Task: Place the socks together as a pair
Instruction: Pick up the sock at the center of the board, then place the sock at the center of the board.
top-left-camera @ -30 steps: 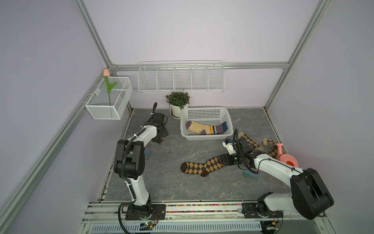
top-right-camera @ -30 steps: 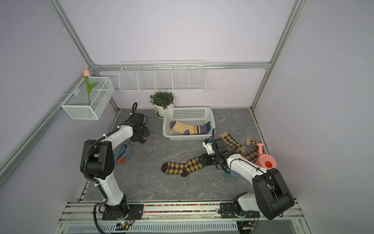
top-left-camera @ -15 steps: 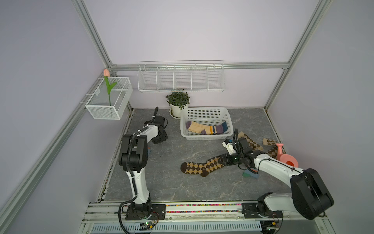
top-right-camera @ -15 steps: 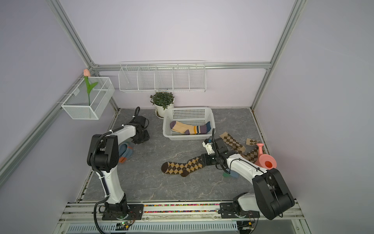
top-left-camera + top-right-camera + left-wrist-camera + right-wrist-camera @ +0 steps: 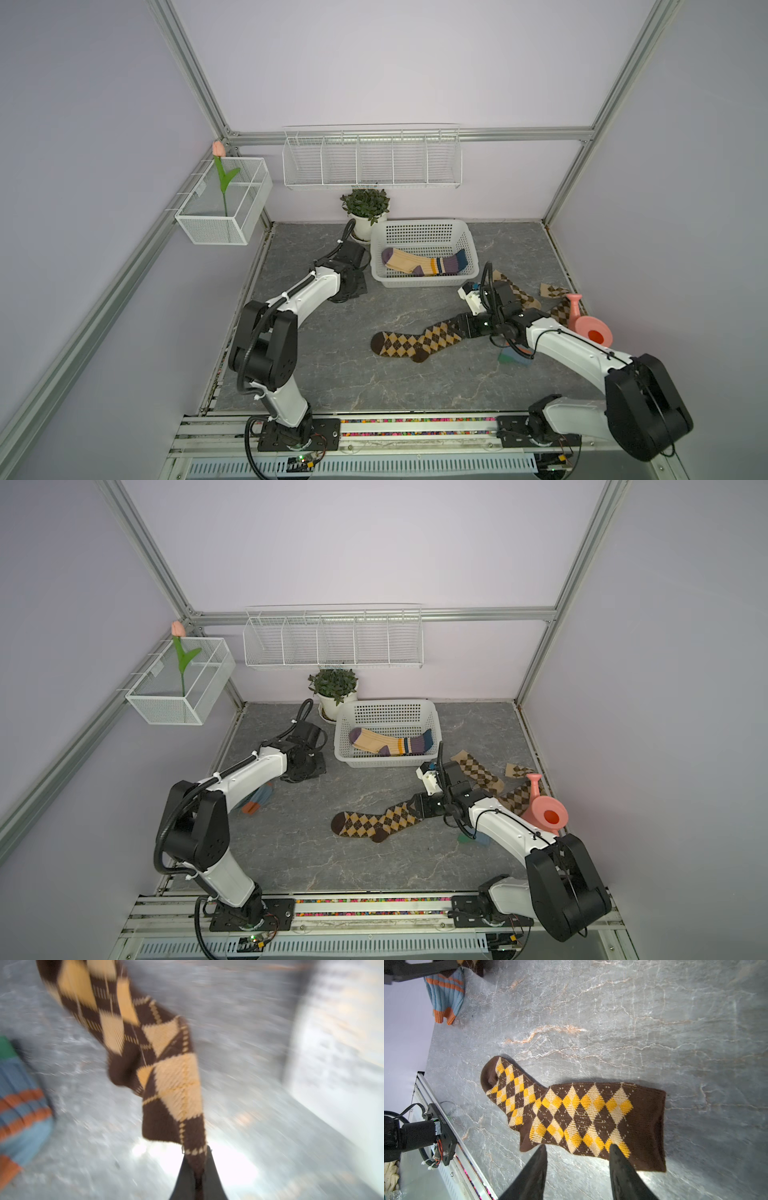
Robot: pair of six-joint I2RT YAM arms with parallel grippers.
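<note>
My left gripper (image 5: 197,1158) is shut on the cuff edge of a dark-brown argyle sock (image 5: 166,1076), which trails away over the grey floor. In both top views the left wrist (image 5: 347,286) (image 5: 303,766) hides that sock. A second dark-brown argyle sock (image 5: 415,343) (image 5: 376,823) (image 5: 571,1113) lies flat mid-floor. My right gripper (image 5: 577,1145) (image 5: 469,326) hangs open over its cuff end. A blue sock with orange stripes (image 5: 259,800) (image 5: 18,1105) lies by the left arm. Another blue sock (image 5: 513,357) peeks from under the right arm. Tan argyle socks (image 5: 517,293) lie at the right.
A white basket (image 5: 424,226) at the back holds a cream sock with a purple toe (image 5: 419,262). A potted plant (image 5: 365,208) stands beside it. The pink watering can (image 5: 588,326) sits at the right edge on a tan sock.
My left gripper has shut on the dark-brown argyle sock and shifted a little toward the front and the basket; its view is blurred. The right arm has stayed where it was.
</note>
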